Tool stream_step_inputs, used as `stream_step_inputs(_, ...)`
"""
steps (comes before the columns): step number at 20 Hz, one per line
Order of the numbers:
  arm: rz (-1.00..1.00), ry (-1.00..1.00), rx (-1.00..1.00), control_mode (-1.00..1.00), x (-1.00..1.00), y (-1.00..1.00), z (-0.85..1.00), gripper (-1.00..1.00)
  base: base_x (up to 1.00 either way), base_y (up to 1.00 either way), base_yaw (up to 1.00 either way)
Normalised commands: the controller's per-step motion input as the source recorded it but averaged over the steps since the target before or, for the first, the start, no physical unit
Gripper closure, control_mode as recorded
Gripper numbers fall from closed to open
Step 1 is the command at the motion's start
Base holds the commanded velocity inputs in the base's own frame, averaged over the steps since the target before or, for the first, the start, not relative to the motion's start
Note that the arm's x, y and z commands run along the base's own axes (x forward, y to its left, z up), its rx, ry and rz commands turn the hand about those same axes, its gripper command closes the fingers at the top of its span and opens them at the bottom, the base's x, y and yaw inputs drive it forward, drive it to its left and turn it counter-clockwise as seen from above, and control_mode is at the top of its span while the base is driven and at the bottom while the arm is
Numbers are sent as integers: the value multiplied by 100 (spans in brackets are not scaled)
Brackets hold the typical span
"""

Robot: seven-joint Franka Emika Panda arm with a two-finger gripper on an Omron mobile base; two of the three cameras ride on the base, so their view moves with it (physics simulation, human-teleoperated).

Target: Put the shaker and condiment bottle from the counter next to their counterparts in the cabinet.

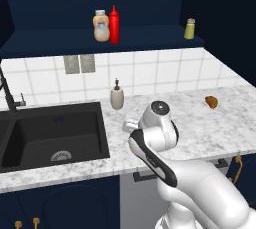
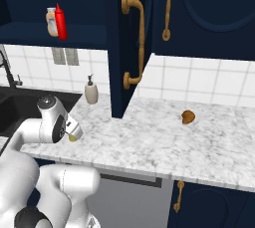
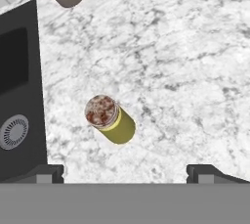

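Gripper (image 3: 125, 171) is wide open w/ nothing in it, tips at bottom of hand view. Shaker (image 3: 110, 120) stands upright on the counter (image 3: 185, 71), just above the tips, a bit left of middle. Red condiment bottle (image 1: 114, 24) sits in cabinet (image 1: 150, 3), upper middle.

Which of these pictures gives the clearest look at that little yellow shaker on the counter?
The hand view: it looks down on the shaker standing on the counter, showing its speckled brown cap and olive-yellow side between the open gripper tips. The right base view catches only a sliver beside the arm. In the left base view I cannot make it out.
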Motion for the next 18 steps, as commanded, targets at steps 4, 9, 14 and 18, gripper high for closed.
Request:
stream_step_inputs(4,0,0,0,-100,0,0,-21,-100,0,0,0)
stream_step_inputs(9,0,1,0,-100,5,0,-15,-100,0,0,0)
stream_step_inputs(14,0,1,0,-100,5,0,-15,-100,0,0,0)
stream_step_inputs(18,0,0,0,-100,13,0,-9,-100,0,0,0)
